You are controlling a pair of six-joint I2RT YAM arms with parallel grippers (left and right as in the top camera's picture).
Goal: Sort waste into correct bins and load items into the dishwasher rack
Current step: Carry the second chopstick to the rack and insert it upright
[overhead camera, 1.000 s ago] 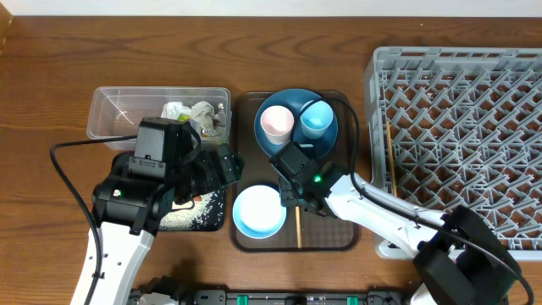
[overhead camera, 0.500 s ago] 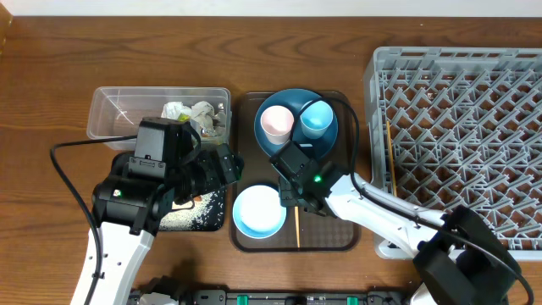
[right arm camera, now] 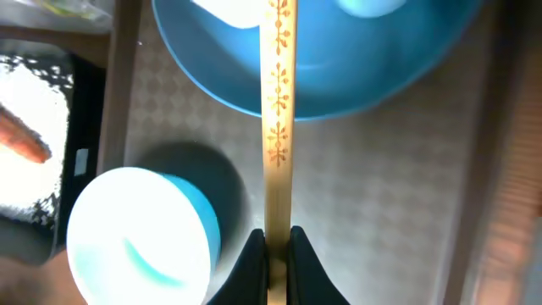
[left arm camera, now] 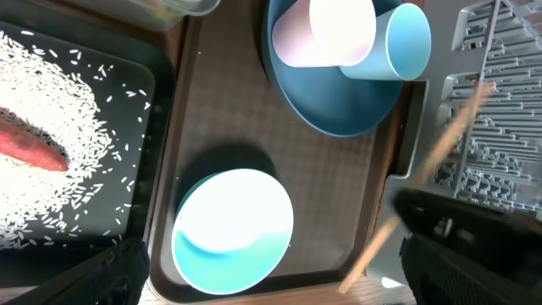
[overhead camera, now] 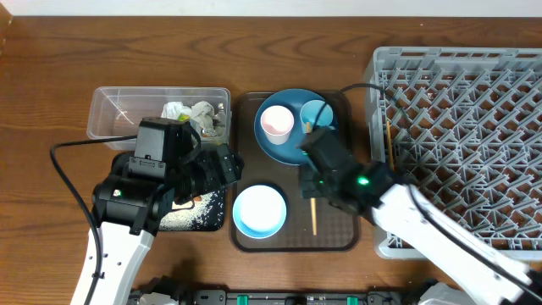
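Note:
My right gripper is shut on a wooden chopstick and holds it above the brown tray. In the right wrist view the chopstick runs straight out from between the closed fingertips of that gripper. A second chopstick lies in the grey dishwasher rack. The blue plate carries a pink cup and a light blue cup. The white bowl sits in front of it. My left gripper is open above the tray's left edge.
The clear tub holds paper wads. In the black bin lie rice and a carrot. The rack's wall stands right beside the tray's right edge.
My right gripper has lifted the chopstick from beside the bowl and swung to the right, toward the rack. The left arm has not moved.

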